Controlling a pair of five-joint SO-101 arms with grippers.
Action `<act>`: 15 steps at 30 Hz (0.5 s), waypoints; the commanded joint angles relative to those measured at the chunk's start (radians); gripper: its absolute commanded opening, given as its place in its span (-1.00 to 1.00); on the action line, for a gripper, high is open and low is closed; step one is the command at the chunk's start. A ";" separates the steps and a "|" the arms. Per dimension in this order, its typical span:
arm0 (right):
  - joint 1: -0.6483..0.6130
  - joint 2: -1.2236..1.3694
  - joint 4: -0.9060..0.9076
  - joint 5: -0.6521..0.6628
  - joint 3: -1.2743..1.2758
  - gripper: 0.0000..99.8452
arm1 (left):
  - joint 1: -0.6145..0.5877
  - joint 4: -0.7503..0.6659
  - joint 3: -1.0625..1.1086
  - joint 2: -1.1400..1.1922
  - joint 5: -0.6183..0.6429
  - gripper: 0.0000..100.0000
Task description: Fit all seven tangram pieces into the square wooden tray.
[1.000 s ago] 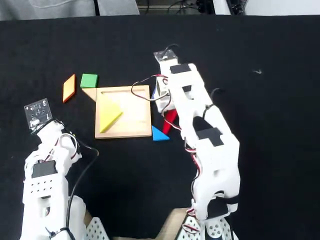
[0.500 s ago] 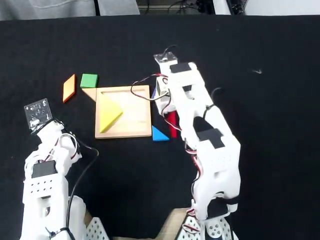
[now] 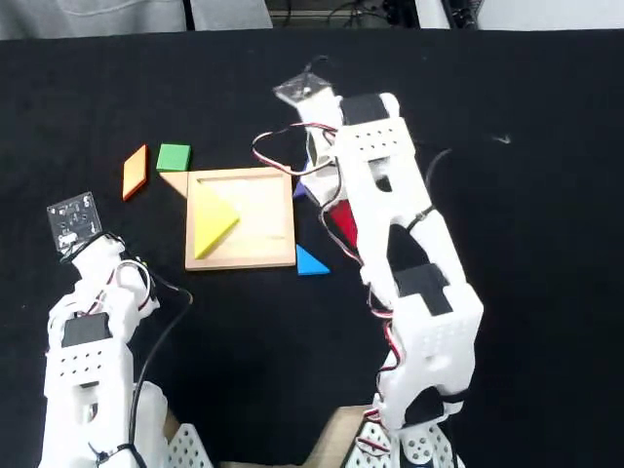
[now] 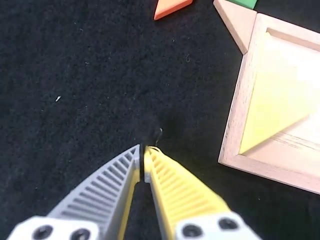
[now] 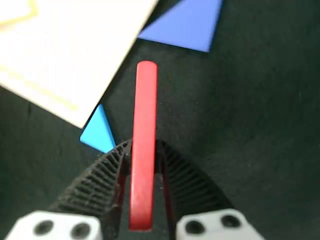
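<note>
— Is that cloth over the bench (image 3: 526,195)?
— Yes, black, matt, slightly fuzzy. The tray (image 3: 244,263) is bare pale wood, grain showing.
— And the red piece (image 5: 144,100)?
— Smooth, painted-looking. The right hand (image 5: 143,146) is ribbed matt plastic.

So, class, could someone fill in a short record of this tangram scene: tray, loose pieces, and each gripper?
tray: square wooden tray, holding only the yellow triangle
loose, far-left corner: orange parallelogram, green square, tan triangle
loose, right side: light blue triangle, dark blue triangle
right gripper: shut on the red piece, held on edge beside the tray
left gripper: shut, empty, over the black table
placed: one of seven
</note>
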 commanded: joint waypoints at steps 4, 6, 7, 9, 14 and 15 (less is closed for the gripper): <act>-0.112 -0.067 0.104 0.330 -0.085 -0.98 | -0.021 -0.015 -0.004 -0.015 -0.002 -0.94; -0.161 -0.067 0.103 0.370 -0.082 -0.98 | -0.094 0.009 -0.013 -0.015 -0.002 -0.94; -0.189 -0.067 0.100 0.382 -0.081 -0.98 | -0.137 0.038 -0.022 -0.015 -0.003 -0.94; -0.247 -0.065 0.080 0.402 -0.081 -0.98 | -0.234 0.126 -0.062 -0.015 -0.069 -0.94; -0.351 -0.042 -0.015 0.477 -0.074 -0.98 | -0.481 0.173 -0.035 -0.015 -0.253 -0.94; -0.362 -0.022 -0.029 0.482 -0.076 -0.98 | -0.509 0.173 -0.033 -0.015 -0.258 -0.94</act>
